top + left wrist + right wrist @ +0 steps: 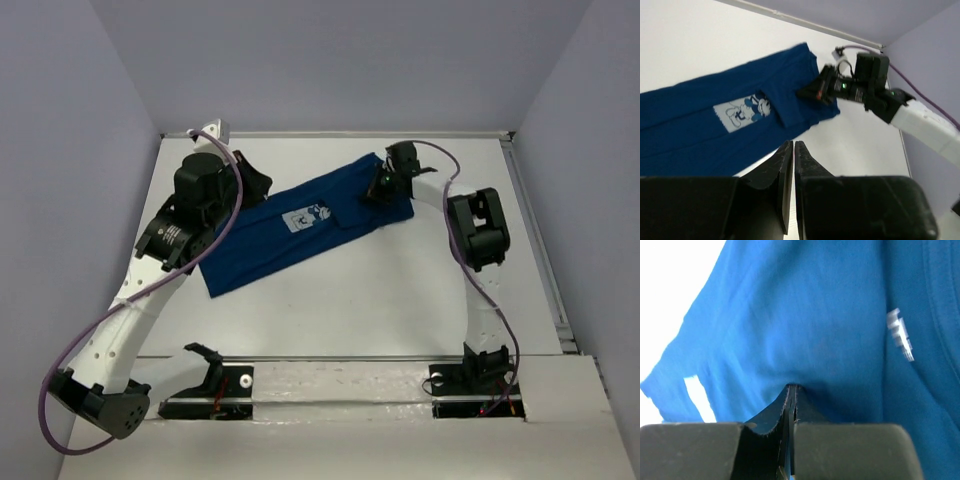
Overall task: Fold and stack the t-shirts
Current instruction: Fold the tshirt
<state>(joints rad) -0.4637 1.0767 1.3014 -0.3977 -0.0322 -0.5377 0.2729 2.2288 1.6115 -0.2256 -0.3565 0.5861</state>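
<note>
T-shirt [300,225] is laid on the table [400,310] as a long narrow strip, already folded lengthwise, w/ the print [742,111] facing up. R gripper [791,388] is clamped on the t-shirt: cloth is seen puckered right at its tips, at the end of the strip nearest that tool. The rest of the strip runs away from it toward the L gripper [793,145]. L gripper is slightly open, w/ its tips well above the strip, on the far side of the print from the R tool. No cloth is pinched there, as can be told from the wrist view. From the L tool, the long axis is seen running across in front of the tips, w/ the print ahead-left and the R tool ahead-right. A crosswise fold is judged to be next, so that axis is what counts: the pinched end is nearer the R arm, the free end nearer the L arm.
</note>
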